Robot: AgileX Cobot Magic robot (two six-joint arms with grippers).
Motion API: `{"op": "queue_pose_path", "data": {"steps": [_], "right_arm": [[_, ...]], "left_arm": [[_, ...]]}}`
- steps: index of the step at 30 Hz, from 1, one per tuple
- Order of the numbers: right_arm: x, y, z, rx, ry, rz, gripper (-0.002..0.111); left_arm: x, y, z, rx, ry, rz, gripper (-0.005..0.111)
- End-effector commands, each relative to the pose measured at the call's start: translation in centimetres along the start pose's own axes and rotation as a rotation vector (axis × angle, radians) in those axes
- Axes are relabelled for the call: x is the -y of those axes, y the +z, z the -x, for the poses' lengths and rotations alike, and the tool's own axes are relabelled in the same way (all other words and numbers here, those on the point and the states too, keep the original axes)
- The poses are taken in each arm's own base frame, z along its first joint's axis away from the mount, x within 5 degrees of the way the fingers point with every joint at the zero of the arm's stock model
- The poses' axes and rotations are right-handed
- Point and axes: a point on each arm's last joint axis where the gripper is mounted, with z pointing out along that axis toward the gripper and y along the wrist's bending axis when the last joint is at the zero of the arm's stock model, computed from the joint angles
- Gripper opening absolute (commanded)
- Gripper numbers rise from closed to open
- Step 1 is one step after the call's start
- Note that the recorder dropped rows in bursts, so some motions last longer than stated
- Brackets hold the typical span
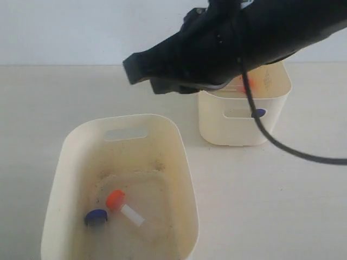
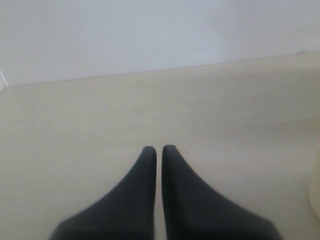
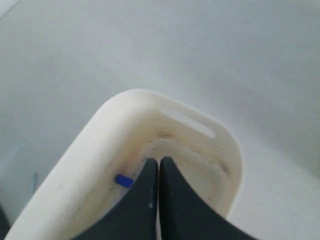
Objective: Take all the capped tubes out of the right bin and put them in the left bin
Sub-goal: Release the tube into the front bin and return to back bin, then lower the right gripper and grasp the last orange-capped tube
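On the pale tabletop (image 1: 49,108), two capped tubes (image 1: 115,199) are seen in the left bin (image 1: 64,157) and two in the right bin (image 1: 238,132), so the right pincer (image 3: 159,167), held together and empty above the left bin, is judged due back, while the left pincer (image 2: 159,150), also together, is parked aside.

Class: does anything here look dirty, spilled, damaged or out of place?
Both bins: dark specks smudge the right one's inner wall and the left one's inner floor around the blue-capped tube and orange-capped tube lying there. Nothing looks damaged or spilled.
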Motion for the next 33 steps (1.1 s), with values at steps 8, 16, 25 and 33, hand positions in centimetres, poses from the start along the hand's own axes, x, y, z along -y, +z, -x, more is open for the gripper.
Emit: {"op": "queue_pose_path", "data": {"steps": [8, 16, 25, 33], "right_arm": [[7.4, -3.1, 3.3, -0.087, -0.214, -0.363, 0.000], [10.9, 0.0, 6.5, -0.163, -0.455, -0.565, 0.000], [15.4, 7.5, 6.5, -0.229, -0.725, -0.675, 0.000], [22.0, 9.7, 4.5, -0.290, -0.731, -0.665, 0.000]], "left_arm": [[0.0, 0.0, 0.3, 0.018, -0.023, -0.002, 0.004], [0.0, 0.0, 0.3, 0.018, -0.023, -0.002, 0.004], [0.0, 0.0, 0.3, 0.018, -0.023, -0.002, 0.004], [0.0, 0.0, 0.3, 0.018, -0.023, -0.002, 0.004]]}}
